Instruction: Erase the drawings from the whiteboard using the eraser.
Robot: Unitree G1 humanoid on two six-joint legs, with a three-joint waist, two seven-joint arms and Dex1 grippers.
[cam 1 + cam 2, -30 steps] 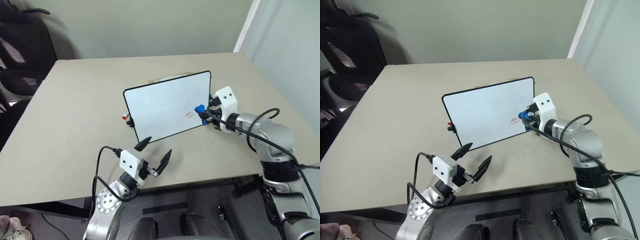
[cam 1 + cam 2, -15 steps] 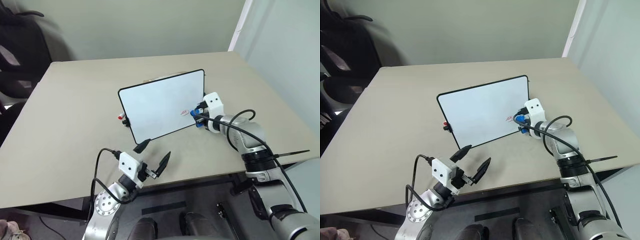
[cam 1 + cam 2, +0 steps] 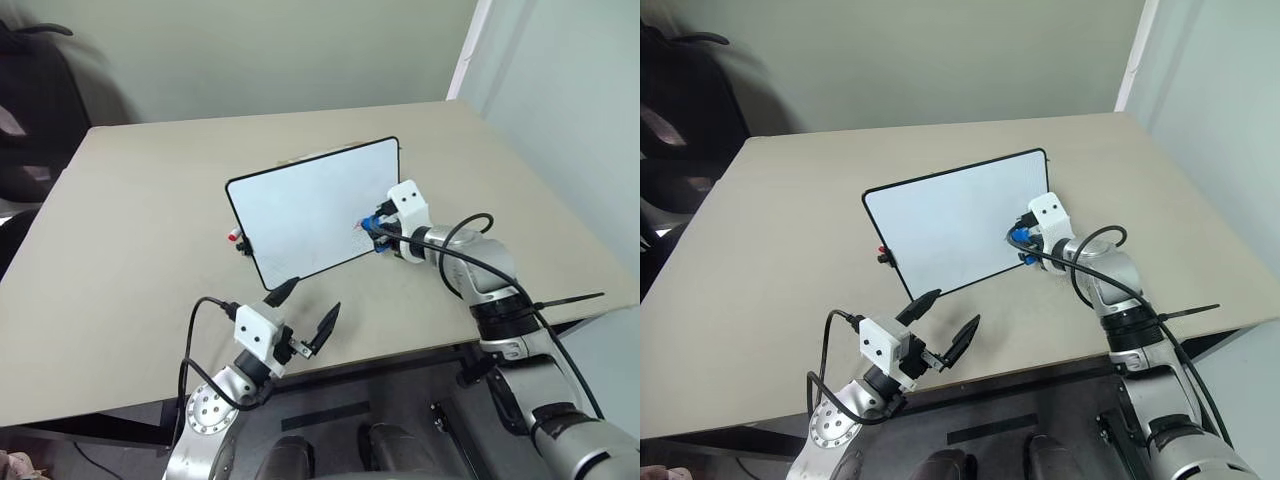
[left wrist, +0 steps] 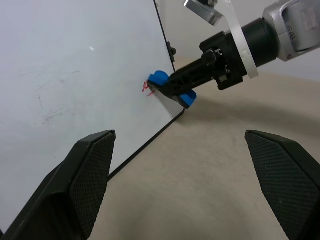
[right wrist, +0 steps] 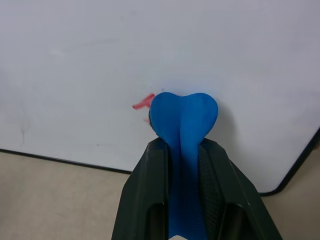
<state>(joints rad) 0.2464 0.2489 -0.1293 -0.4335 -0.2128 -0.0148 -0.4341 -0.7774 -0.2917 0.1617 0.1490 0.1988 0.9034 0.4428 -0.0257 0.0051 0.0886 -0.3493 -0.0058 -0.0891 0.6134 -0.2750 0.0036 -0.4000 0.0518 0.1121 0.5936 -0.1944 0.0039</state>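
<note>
Near the middle of the surface, the whiteboard stands propped upright, its face turned toward the robot. The right gripper is clenched on the eraser, whose long axis runs out between the fingers so that its rounded blue end meets the board face near the lower corner on the robot's right. The drawings, a small red scribble, lie directly at that blue end; a short red stroke shows just beside the eraser toward the board's middle, and the rest appears covered. The coming wipe therefore turns on a short sweep along the board face toward its middle. The right arm is the nearer one by far. The left gripper hovers near the front edge of the surface, fingers spread apart and holding nothing. No containers are present.
</note>
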